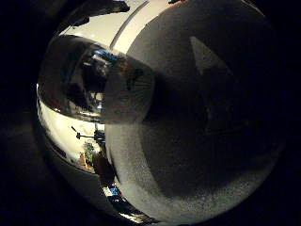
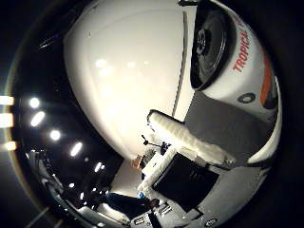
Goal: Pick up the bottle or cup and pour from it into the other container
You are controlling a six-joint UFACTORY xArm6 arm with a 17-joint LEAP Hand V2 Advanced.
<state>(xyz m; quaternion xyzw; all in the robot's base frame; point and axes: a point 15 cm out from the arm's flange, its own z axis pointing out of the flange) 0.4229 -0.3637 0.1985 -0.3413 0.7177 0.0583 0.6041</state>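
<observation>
A clear cup [image 1: 94, 80] lies close against the palm of the robot's hand [image 2: 187, 156], its long axis running across the palm, above the grey table [image 1: 211, 141]. Beside the cup, nearer the thumb, a labelled bottle [image 2: 232, 61] shows its dark end toward the palm. White finger parts reach out beside the bottle; whether they curl round anything cannot be told. Judged from this, the cup is the nearer thing.

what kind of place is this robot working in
Probably an indoor lab or workshop. Rows of bright ceiling lights hang overhead, a tripod stand is set up in the background, and a white cup sits on a grey table surface close to the hand.
</observation>
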